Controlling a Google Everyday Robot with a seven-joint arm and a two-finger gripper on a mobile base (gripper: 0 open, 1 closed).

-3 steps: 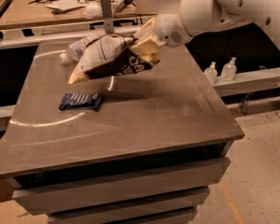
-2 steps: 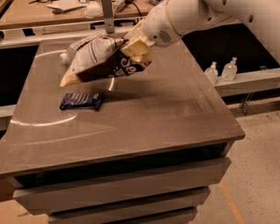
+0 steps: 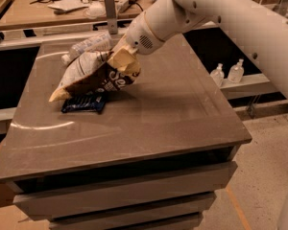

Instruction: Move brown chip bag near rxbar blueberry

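A: Step?
B: Release, under way. Gripper (image 3: 124, 61) letting go of right end of brown chip bag (image 3: 91, 75), tilted, low corner just above rxbar blueberry (image 3: 84, 104); contact unclear.
A: Next?
B: Finish the release.

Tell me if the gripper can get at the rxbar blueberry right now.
Probably not: the gripper, above the table, is letting go of the brown chip bag, which overhangs the rxbar blueberry.

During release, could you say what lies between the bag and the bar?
Nothing, in the camera view: the bag, being released by the gripper at its upper end, overhangs the bar.
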